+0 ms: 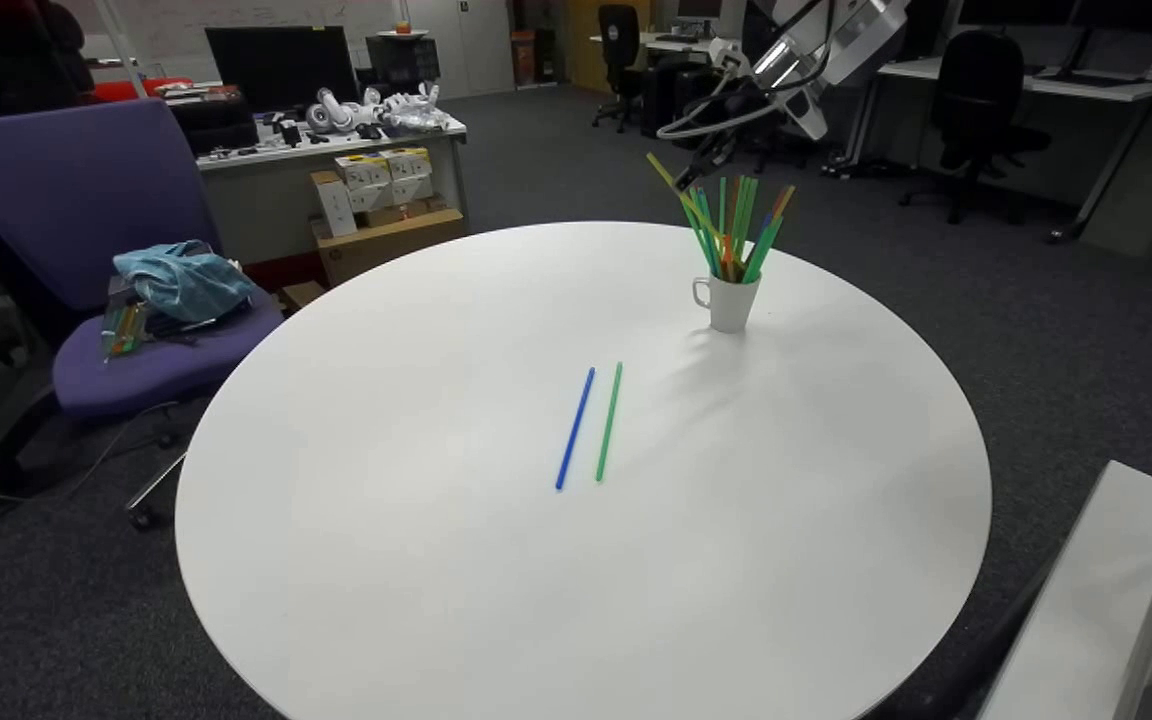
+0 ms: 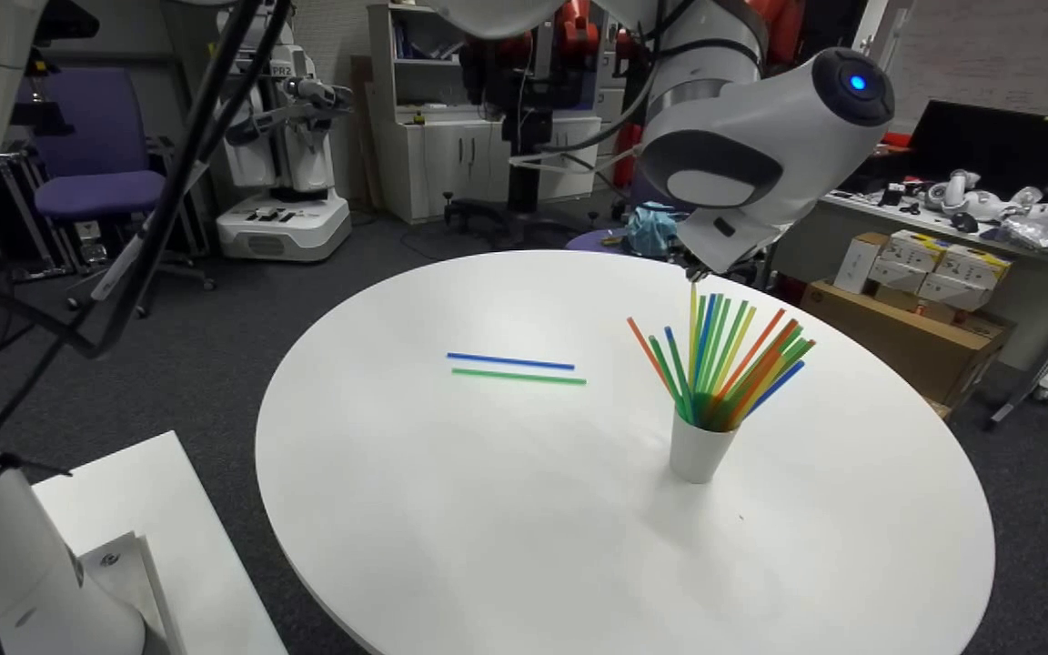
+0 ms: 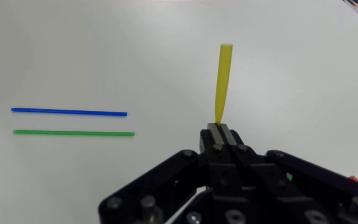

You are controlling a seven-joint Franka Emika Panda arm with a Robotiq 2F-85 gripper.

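My gripper (image 3: 218,125) is shut on a yellow straw (image 3: 224,74), pinching it flat near its upper end. In both exterior views the gripper (image 1: 686,180) (image 2: 697,273) is above a white mug (image 1: 733,304) (image 2: 699,455). The mug stands upright, full of green, blue, orange, red and yellow straws. The held straw (image 1: 662,172) is tilted, and its lower part runs down among the others; its lower end is hidden. A blue straw (image 1: 576,428) (image 3: 69,112) and a green straw (image 1: 609,422) (image 3: 73,133) lie side by side on the table, apart from each other.
The round white table (image 1: 386,560) (image 2: 506,546) carries the mug and loose straws. A purple chair (image 1: 116,220) with a blue cloth bag (image 1: 184,280) stands beside it. A desk with boxes (image 2: 933,264) is behind. The robot's base stands on a white side table (image 2: 160,518).
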